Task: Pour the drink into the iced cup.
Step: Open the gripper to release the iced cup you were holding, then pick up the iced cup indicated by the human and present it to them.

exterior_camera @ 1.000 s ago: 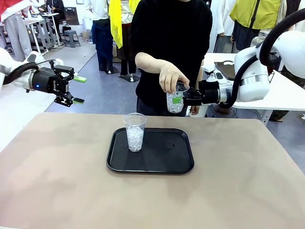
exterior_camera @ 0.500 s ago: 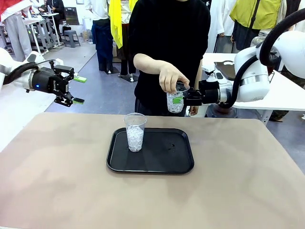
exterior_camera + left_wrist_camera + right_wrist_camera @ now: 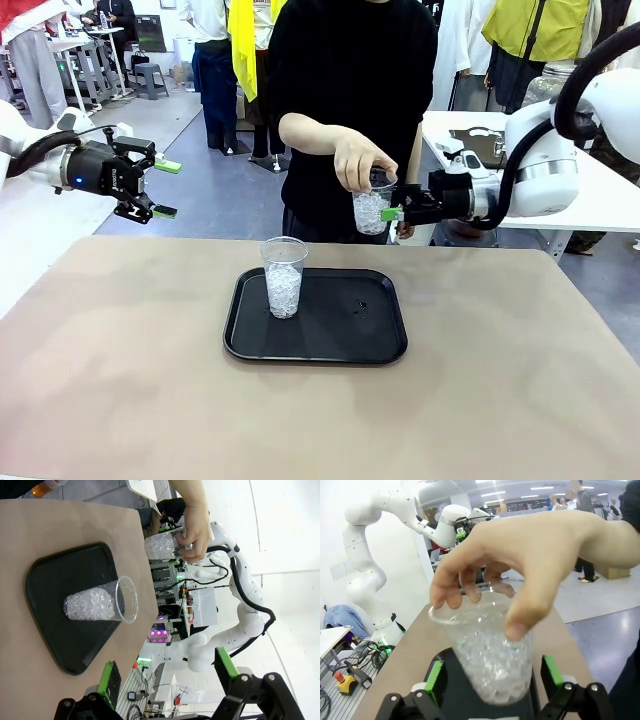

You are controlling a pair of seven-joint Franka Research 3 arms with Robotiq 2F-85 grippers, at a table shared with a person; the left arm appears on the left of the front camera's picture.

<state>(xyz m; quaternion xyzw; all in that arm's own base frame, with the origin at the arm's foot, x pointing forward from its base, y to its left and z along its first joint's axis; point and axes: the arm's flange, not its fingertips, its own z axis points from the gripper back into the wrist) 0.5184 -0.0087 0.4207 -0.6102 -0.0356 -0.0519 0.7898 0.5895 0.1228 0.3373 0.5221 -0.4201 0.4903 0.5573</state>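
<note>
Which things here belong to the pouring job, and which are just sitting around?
In the job: the iced cup in the person's hand; the right gripper, open, right by it.
Just about: the second iced cup, standing on the black tray; the left gripper, open, holding nothing.

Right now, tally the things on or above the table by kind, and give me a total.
Black tray: 1
Clear iced cups: 2, the standing cup on the tray, the held cup in the person's hand
Total: 3
</note>
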